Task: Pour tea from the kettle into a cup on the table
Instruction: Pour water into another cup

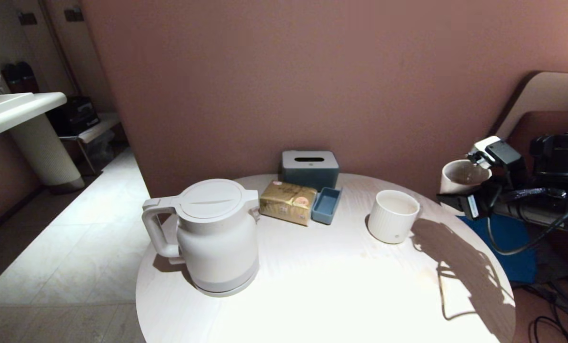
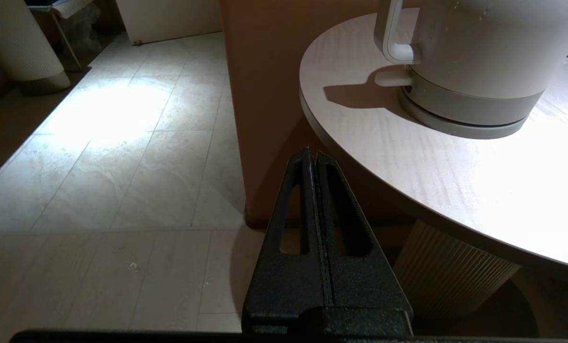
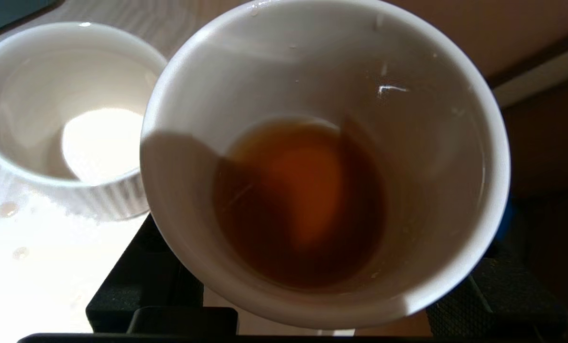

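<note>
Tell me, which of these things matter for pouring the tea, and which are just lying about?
Part of the job:
- kettle
- cup, held in the right gripper
- tea in it
- table
- ribbed mug

Just lying about:
- tissue box
- gold packet
- small blue tray

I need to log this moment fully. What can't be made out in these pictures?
- Kettle: lid shut, contents hidden in every view.
- Ribbed mug: handle not visible in head view.
- Cup: partly hidden behind right gripper in head view.
- Left gripper: outside head view.
</note>
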You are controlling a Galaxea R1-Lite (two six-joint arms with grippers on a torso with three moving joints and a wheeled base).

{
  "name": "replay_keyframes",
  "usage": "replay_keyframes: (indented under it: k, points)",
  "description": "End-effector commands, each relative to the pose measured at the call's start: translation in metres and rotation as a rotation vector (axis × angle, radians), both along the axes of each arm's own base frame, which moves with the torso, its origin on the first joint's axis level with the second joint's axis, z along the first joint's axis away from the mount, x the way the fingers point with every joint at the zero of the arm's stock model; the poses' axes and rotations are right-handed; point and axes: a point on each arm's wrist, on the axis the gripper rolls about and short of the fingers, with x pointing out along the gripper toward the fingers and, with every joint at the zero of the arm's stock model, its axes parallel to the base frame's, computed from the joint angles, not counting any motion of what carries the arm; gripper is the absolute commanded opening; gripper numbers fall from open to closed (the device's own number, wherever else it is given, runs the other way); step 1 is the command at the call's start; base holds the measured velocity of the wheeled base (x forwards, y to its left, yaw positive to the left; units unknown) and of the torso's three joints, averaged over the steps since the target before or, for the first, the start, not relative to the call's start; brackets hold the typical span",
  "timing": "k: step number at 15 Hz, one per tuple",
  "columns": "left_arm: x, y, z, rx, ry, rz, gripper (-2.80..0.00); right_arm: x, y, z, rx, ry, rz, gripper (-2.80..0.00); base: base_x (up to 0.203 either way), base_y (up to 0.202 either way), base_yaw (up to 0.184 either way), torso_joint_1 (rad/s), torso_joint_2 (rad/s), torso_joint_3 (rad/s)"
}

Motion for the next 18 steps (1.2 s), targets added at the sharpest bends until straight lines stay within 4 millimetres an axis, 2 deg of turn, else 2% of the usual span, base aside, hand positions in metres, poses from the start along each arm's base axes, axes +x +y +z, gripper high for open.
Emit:
replay_keyframes:
  k: [1,11,14,18]
  points:
    - [0.0,0.0,0.0,0.0,-0.001,0.0,-2.8,0.015,0.0,-0.006,-0.027,0.012,0.016,-2.8,0.0,0.0,0.0,0.0,0.0,0.0]
    - [0.0,0.0,0.0,0.0,-0.001,0.0,-2.8,0.036,0.005,-0.022,-0.275,0.046,0.127,-2.8,0.0,0.0,0.0,0.0,0.0,0.0]
    - [0.0,0.0,0.0,0.0,-0.001,0.0,-2.8,0.05,0.008,-0.02,-0.333,0.033,0.115,-2.8,0.0,0.0,0.0,0.0,0.0,0.0]
    - [0.0,0.0,0.0,0.0,-0.001,0.0,-2.8,0.06,0.018,-0.012,-0.399,0.003,0.114,-2.8,0.0,0.0,0.0,0.0,0.0,0.0]
